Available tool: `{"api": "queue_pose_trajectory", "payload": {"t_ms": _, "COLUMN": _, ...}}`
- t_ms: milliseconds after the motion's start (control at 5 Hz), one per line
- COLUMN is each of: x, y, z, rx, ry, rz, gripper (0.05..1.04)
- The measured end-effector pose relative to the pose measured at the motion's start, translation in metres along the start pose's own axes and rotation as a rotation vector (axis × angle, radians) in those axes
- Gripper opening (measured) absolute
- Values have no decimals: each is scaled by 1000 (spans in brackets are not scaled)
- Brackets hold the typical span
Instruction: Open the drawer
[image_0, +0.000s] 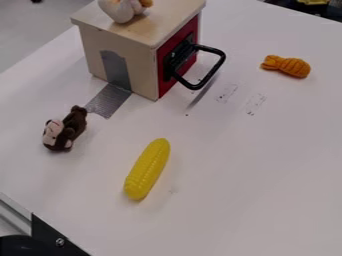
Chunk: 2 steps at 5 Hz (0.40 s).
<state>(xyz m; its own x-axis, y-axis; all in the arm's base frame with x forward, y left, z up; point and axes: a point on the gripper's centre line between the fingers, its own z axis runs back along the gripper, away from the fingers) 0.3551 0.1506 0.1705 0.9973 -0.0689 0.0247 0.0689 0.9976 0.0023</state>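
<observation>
black round object (21, 246) is cut off, like the wooden drawer box (141, 65).

One wooden box (142, 60) is bearing one red front (164, 86), one black handle (220, 63), one silver strip (109, 101) and, on top, one pale toy (121, 10). One toy monkey (65, 129) and one corn cob (147, 169) are lying before the box, one orange toy (287, 66) off its handle side.

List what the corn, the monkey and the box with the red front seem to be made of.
Corn: probably hard plastic, fairly glossy, going by its smooth, moulded kernels.
Monkey: looks like plush fabric, matt, with a soft, fuzzy outline.
Box: likely wood or plywood, pale and flat-panelled; its red front looks painted, though a coloured sheet is possible.
</observation>
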Motion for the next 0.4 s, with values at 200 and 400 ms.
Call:
{"api": "queue_pose_trajectory", "payload": {"t_ms": 200, "x": 0, "y": -1, "z": -14, "rx": -18, "ry": 36, "rz": 0, "gripper": 1000}}
{"api": "queue_pose_trajectory", "payload": {"t_ms": 400, "x": 7, "y": -31, "z": -13, "rx": -10, "ry": 96, "rz": 15, "gripper": 1000}}
